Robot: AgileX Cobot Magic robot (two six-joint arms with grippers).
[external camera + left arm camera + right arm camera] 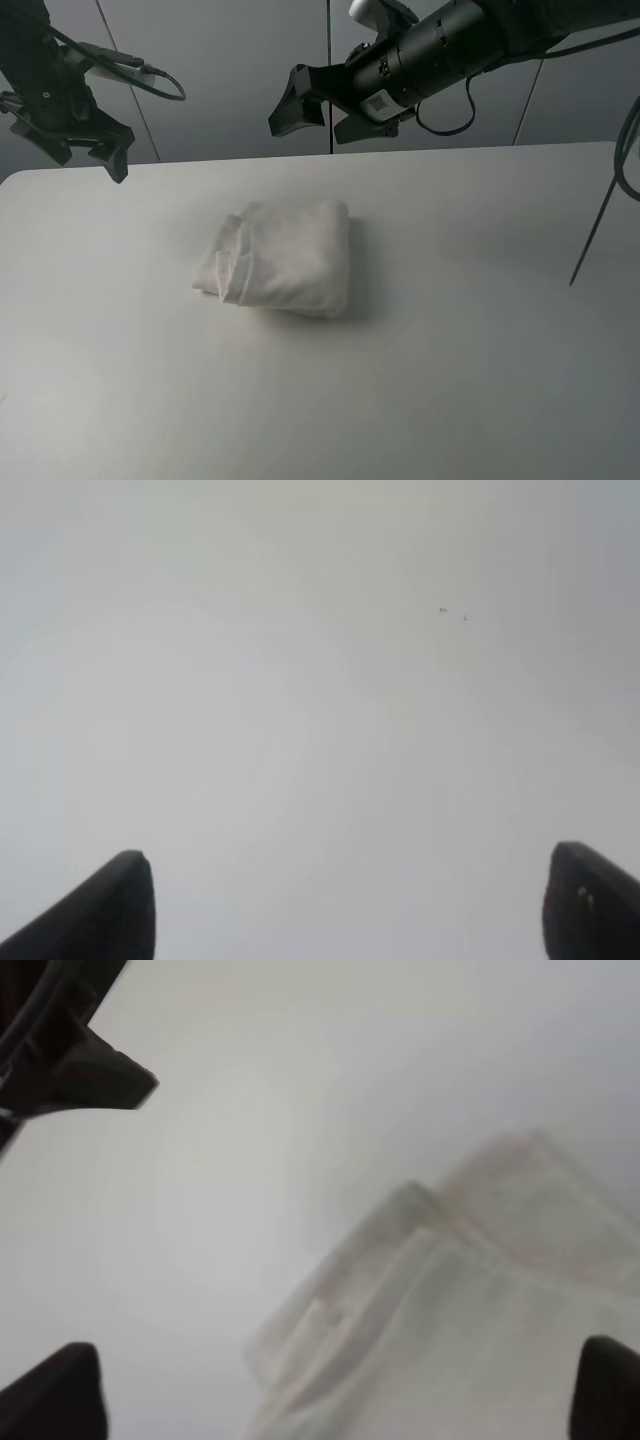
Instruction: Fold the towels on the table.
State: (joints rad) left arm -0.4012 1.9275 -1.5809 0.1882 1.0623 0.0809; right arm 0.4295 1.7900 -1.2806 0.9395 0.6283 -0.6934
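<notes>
The white towel (280, 257) lies folded into a small thick bundle near the middle of the white table (480, 330). My left gripper (85, 155) hangs open and empty above the table's far left corner, well away from the towel. Its wrist view shows only bare table (320, 730) between its two dark fingertips (110, 905). My right gripper (320, 112) is open and empty, raised high above the far edge behind the towel. The right wrist view shows the folded towel (470, 1310), blurred, below the fingertips (55, 1395).
Grey wall panels (230, 70) stand behind the table. A thin dark cable (600, 220) hangs at the right side. The left arm (60, 1050) shows in a corner of the right wrist view.
</notes>
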